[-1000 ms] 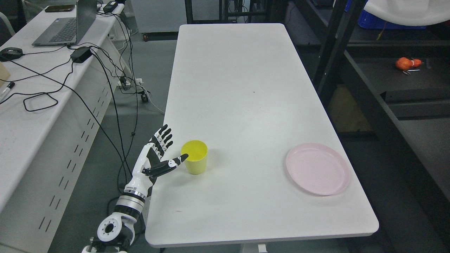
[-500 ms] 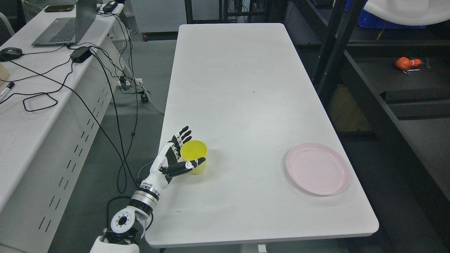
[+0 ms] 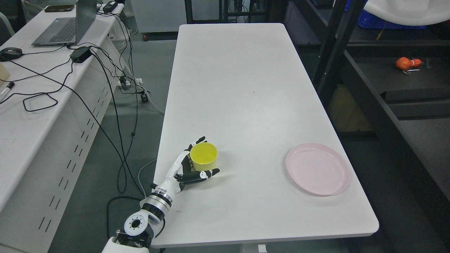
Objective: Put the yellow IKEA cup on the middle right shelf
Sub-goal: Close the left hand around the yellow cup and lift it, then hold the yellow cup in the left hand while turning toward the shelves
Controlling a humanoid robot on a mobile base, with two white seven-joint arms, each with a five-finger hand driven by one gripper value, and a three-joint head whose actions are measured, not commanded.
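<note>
Yellow plastic cup (image 3: 203, 158), round and slightly tapered, is standing on the white tabletop (image 3: 246, 88) near its left edge, toward the near end. We are noting the left robot hand (image 3: 191, 168), white with black finger segments, reaching in from the lower left and cradling the cup: thumb lying across the near side at the base, fingers (image 3: 197, 142) curving round the far left of the wall. Contact looks likely on both sides, but the digits are only partly wrapped, and we cannot tell whether the grip is firm; we are judging the hand as closing on the cup rather than clamped. The right hand is not showing.

Step in hand, as we are reading it: the grasp, with lift and carry not yet begun. The next move is calling for a full closure round the wall, then a straight lift before swinging right toward the dark metal shelving (image 3: 369, 88) beyond the tabletop's right edge.

Cup's long axis is running vertical, mouth pointing up, open interior facing the camera; no visible tilt. A pale pink round plate (image 3: 317, 168) is sitting well apart to the right, roughly along the carry route.
</note>
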